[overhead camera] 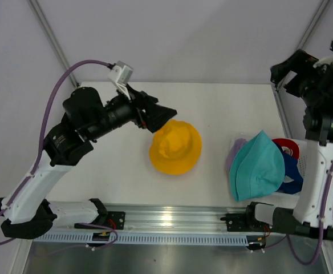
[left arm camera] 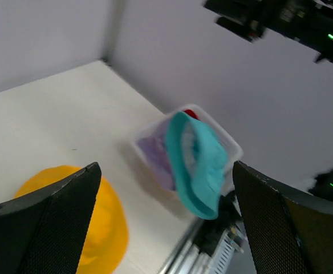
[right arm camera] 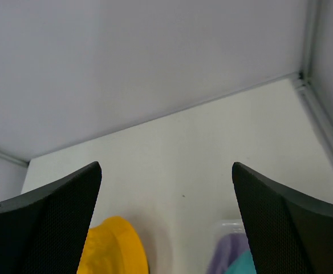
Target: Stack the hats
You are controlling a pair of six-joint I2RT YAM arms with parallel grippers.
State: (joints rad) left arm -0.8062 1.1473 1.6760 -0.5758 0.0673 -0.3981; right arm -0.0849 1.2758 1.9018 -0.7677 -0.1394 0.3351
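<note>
A yellow hat (overhead camera: 175, 147) (left arm camera: 95, 228) (right arm camera: 112, 250) lies alone, crown up, in the middle of the white table. My left gripper (overhead camera: 162, 117) (left arm camera: 166, 228) hovers high above its back left edge, open, with nothing between the fingers. At the right, a teal hat (overhead camera: 256, 166) (left arm camera: 196, 162) (right arm camera: 245, 266) is draped over a white basket (left arm camera: 230, 147). It covers a lavender hat (overhead camera: 235, 149) (left arm camera: 154, 155) (right arm camera: 226, 254), a red hat (overhead camera: 286, 146) and a navy blue hat (overhead camera: 291, 171). My right gripper (overhead camera: 286, 74) (right arm camera: 166, 222) is raised high at the back right, open and empty.
The table (overhead camera: 229, 108) ends at grey walls behind and at a metal frame post (overhead camera: 280, 114) on the right. An aluminium rail (overhead camera: 172, 220) with both arm bases runs along the near edge. The basket sits against the table's right front corner.
</note>
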